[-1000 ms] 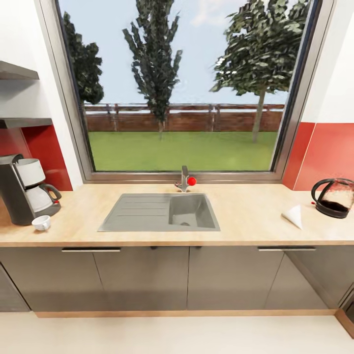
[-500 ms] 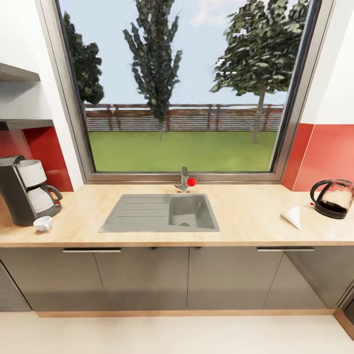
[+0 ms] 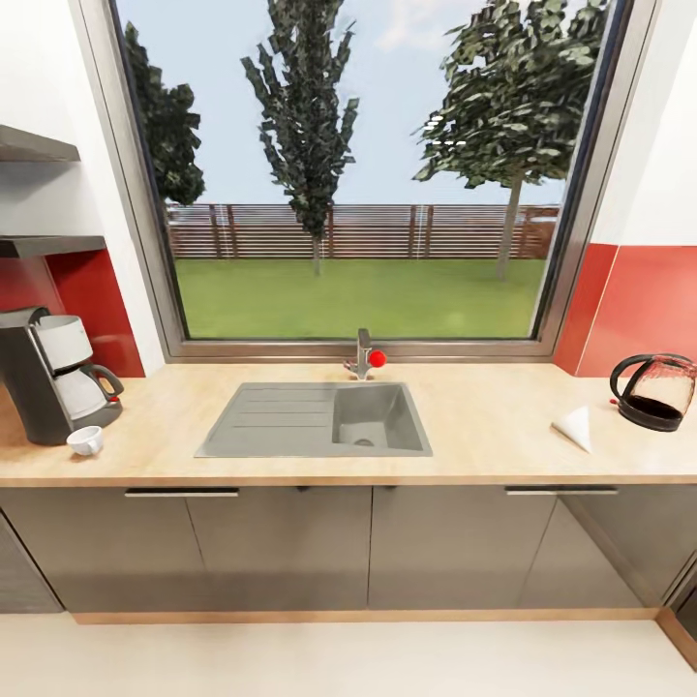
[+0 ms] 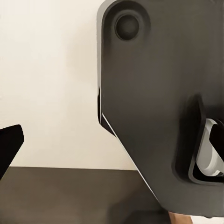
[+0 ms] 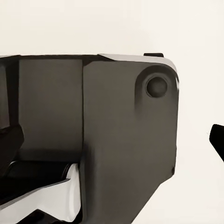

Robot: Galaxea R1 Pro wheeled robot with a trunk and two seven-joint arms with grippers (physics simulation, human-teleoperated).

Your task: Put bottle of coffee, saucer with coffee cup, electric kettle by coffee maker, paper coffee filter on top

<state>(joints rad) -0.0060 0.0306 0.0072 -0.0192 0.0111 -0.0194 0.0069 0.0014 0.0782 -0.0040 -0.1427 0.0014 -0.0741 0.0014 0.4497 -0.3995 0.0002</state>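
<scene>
- Fingers first: we honestly can't tell how either gripper's fingers stand, since both wrist views are mostly dark robot body against pale floor.
- We see the electric kettle [image 3: 658, 390], dark inside, at the countertop's [image 3: 484, 426] far right, with the paper coffee filter [image 3: 576, 427] just beside it.
- We spot the coffee cup [image 3: 85, 440] in front of the coffee maker [image 3: 50, 383] at the left end.
- We see the sink [image 3: 318, 418] between them.
</scene>
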